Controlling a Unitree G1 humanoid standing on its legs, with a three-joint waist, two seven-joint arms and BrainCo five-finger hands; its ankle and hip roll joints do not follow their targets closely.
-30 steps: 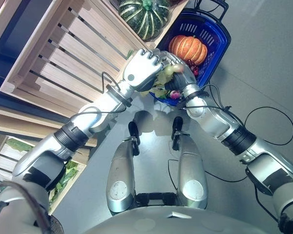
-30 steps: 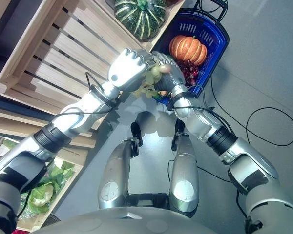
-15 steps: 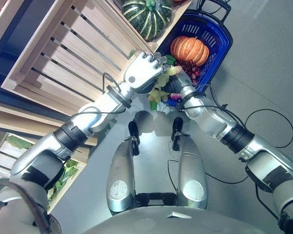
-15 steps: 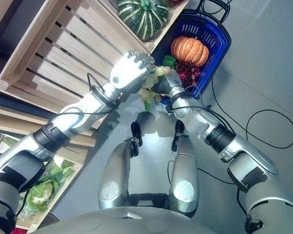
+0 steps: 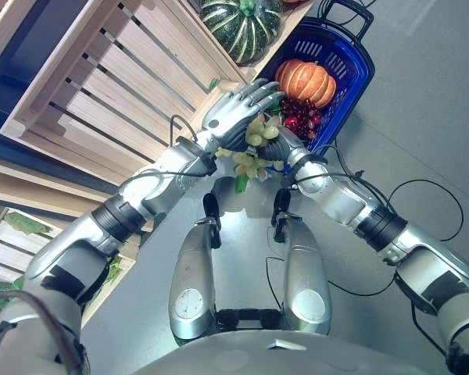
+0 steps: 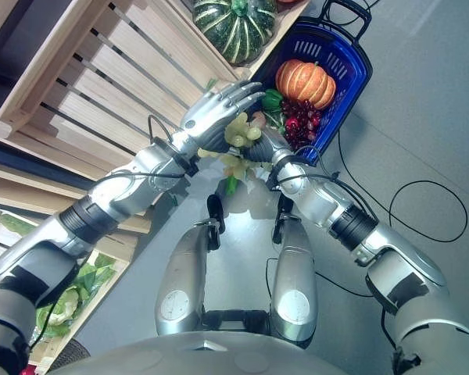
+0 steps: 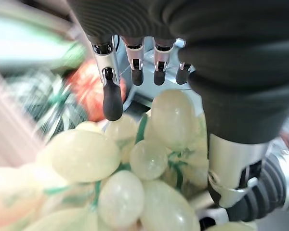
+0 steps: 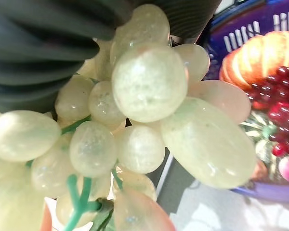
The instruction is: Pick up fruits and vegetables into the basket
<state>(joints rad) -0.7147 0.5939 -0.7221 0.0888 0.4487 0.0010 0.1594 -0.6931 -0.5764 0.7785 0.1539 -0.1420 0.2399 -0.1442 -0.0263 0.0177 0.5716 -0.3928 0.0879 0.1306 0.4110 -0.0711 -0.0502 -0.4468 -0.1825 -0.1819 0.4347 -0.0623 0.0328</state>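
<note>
A bunch of green grapes (image 5: 254, 141) hangs just beside the near rim of the blue basket (image 5: 358, 74), between the two hands. The left hand (image 5: 236, 112) lies over the bunch with its fingers (image 7: 112, 101) straight and spread, tips reaching toward the basket. The right hand (image 6: 259, 145) is under the bunch; whether its fingers are curled cannot be told. In the basket sit an orange pumpkin (image 5: 305, 79), red grapes (image 5: 298, 117) and something green (image 6: 272, 98). A striped green squash (image 5: 240, 26) sits on the wooden crate (image 5: 102, 86) beside the basket.
</note>
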